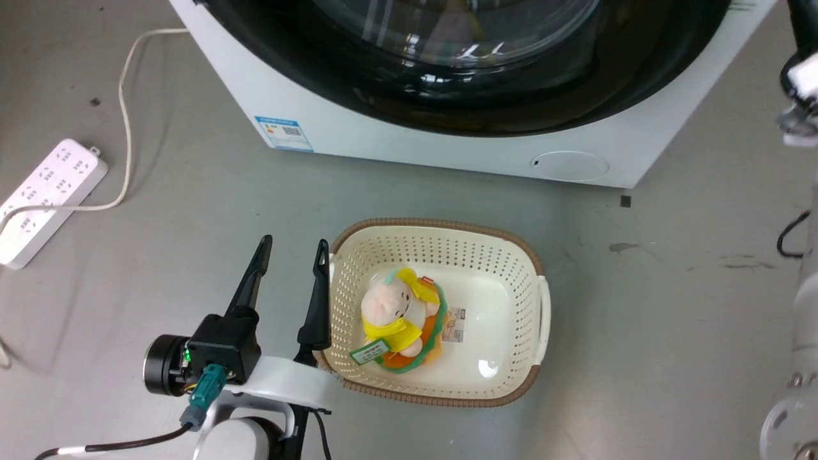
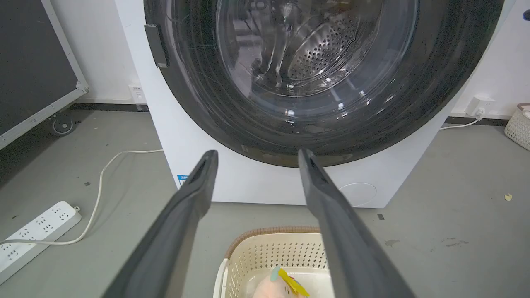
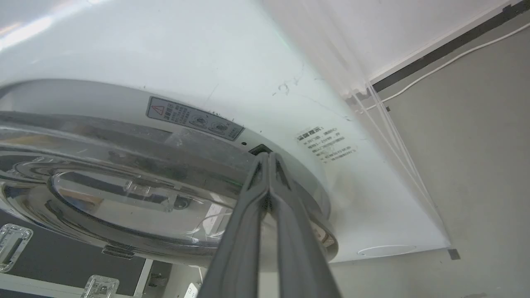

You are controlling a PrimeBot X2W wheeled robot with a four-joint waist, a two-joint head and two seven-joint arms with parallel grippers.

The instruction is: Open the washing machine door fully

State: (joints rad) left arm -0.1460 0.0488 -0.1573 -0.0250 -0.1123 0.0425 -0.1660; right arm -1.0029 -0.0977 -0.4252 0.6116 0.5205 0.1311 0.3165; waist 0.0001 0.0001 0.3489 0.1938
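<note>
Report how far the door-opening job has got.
Done: the washing machine door looks unlatched, its inner rim standing off the washing machine front. In hand: the right claw, shut, is tucked behind that rim. Left: nearly the whole swing; from the left wrist the door covers the drum. The left claw hangs open beside the basket.

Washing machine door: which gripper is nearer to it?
Right. The right gripper, fingers shut, reaches the rim of the washing machine door; the left gripper hangs open beside the basket, short of it.

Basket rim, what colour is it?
Brown rim on a cream basket; head view shows it best.
</note>
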